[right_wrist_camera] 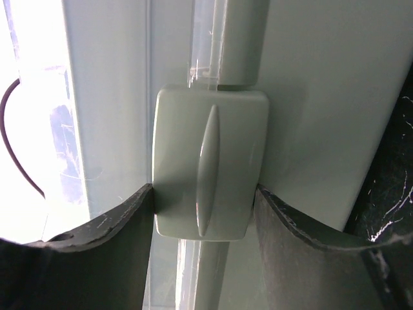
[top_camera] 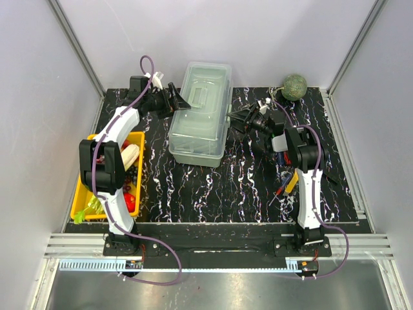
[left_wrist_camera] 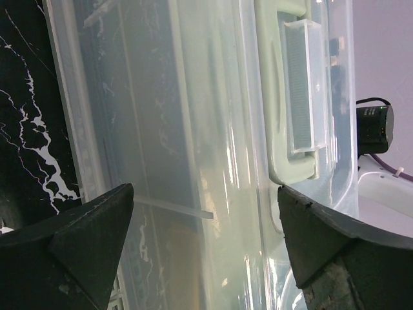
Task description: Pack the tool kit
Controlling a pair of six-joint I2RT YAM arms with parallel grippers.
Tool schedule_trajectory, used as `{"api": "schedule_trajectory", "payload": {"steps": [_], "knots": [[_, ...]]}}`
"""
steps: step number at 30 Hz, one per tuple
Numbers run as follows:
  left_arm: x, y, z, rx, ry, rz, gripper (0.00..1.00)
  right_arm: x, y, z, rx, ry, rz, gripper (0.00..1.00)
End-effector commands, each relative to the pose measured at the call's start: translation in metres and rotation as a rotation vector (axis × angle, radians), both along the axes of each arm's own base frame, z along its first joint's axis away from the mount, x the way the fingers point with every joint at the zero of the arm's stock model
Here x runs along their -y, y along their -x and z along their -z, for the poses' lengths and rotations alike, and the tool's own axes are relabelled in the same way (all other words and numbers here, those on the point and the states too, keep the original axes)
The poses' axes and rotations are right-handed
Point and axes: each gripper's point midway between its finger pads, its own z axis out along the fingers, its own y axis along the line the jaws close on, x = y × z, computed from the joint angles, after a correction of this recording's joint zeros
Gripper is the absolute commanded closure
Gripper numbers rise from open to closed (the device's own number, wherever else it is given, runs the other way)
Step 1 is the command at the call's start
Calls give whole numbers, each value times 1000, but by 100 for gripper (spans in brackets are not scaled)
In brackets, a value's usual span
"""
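The pale grey-green toolbox (top_camera: 200,113) stands shut at the back centre, its translucent lid (left_wrist_camera: 193,97) and handle (left_wrist_camera: 300,84) filling the left wrist view. My left gripper (top_camera: 182,102) (left_wrist_camera: 205,200) is open at the box's left side, jaws spread wide with the lid's edge ahead of them. At the box's right end, my right gripper (top_camera: 233,121) (right_wrist_camera: 205,194) holds the side latch (right_wrist_camera: 210,171), and both fingers (right_wrist_camera: 97,258) touch its sides. Small red and yellow tools (top_camera: 286,185) lie by the right arm.
A yellow tray (top_camera: 140,187) of produce sits at the left edge beside the left arm. A round green melon (top_camera: 294,86) rests at the back right corner. The black marbled mat (top_camera: 226,187) covers the table.
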Motion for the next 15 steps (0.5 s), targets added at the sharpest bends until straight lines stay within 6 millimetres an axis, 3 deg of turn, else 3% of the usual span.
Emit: {"api": "schedule_trajectory", "payload": {"steps": [1,7,15], "knots": [[25,22,7,-61,21,94,6,-40,25,-51,191,51,-67,69],[22,23,12,-67,-9,82,6,-37,16,-53,146,109,-32,80],[17,21,15,-63,-52,54,7,-32,10,-43,70,177,24,81]]}}
